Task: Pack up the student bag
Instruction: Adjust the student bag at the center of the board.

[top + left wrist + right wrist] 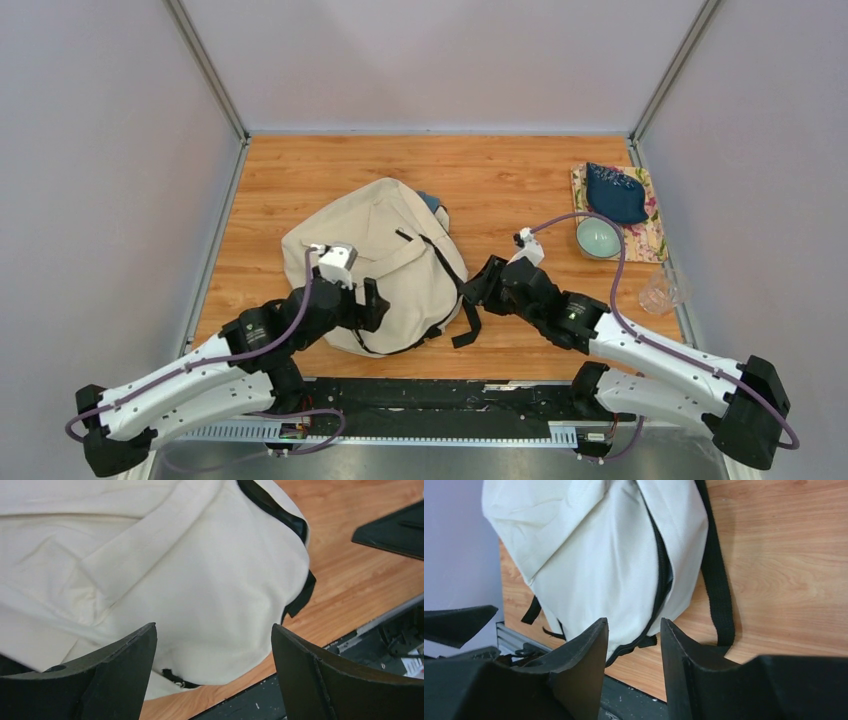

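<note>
Flanking near edge of student bag (385, 245) | left end effector (213, 626) spread | right end effector (634, 620) part-spread, empty

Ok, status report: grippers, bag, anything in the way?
Left gripper open, empty. Right gripper open, empty. Student bag lying on table between both. Loose black strap by right gripper.

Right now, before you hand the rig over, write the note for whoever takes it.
Left tool: open, nothing held, over the near side of the student bag.
Right tool: open, nothing held, at the bag's right edge by the zipper.
Bag: lying mid-table, zipper partly open, something blue showing at its far end.
Outside it, far right: dark blue dish on a floral mat, green bowl, clear glass.
Left: probably just zip up.
</note>
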`<action>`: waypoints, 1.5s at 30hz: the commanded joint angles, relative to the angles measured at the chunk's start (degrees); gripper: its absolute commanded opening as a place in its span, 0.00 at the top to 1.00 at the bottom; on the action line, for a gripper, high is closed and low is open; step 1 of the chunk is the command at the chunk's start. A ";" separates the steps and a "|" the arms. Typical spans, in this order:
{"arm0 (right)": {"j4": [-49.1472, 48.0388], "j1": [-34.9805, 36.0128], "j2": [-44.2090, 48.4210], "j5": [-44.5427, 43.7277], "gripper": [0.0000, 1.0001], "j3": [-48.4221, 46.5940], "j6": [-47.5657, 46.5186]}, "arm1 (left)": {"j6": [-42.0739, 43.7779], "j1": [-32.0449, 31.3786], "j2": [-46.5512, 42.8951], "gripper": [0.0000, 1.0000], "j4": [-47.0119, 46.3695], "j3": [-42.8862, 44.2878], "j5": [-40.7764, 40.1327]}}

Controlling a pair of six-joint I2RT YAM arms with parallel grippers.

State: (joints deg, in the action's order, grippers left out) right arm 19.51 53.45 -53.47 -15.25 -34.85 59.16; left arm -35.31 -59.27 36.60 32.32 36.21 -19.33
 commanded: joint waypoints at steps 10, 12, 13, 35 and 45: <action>-11.07 7.80 -14.98 12.43 0.73 -10.32 -5.37 | -19.79 -0.15 -12.60 0.06 23.14 -5.09 -16.44; -10.46 9.73 -18.50 12.52 0.75 -12.24 -5.10 | -19.89 -0.15 -12.69 0.05 24.72 -4.83 -16.00; -9.85 10.18 -19.73 12.17 0.76 -12.87 -5.02 | -19.36 -0.15 -12.69 0.05 25.07 -4.48 -15.74; -3.78 12.99 -23.08 11.55 0.76 -17.88 -10.20 | -21.03 4.77 -11.90 0.09 17.44 -12.03 -12.13; -6.15 18.62 -24.48 11.29 0.65 -19.82 -10.02 | -17.61 14.26 -6.72 0.12 11.28 -14.32 -5.20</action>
State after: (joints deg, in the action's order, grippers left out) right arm 15.66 70.17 -77.78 -3.46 -51.70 50.04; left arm -54.89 -47.99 28.84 47.94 22.87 -27.86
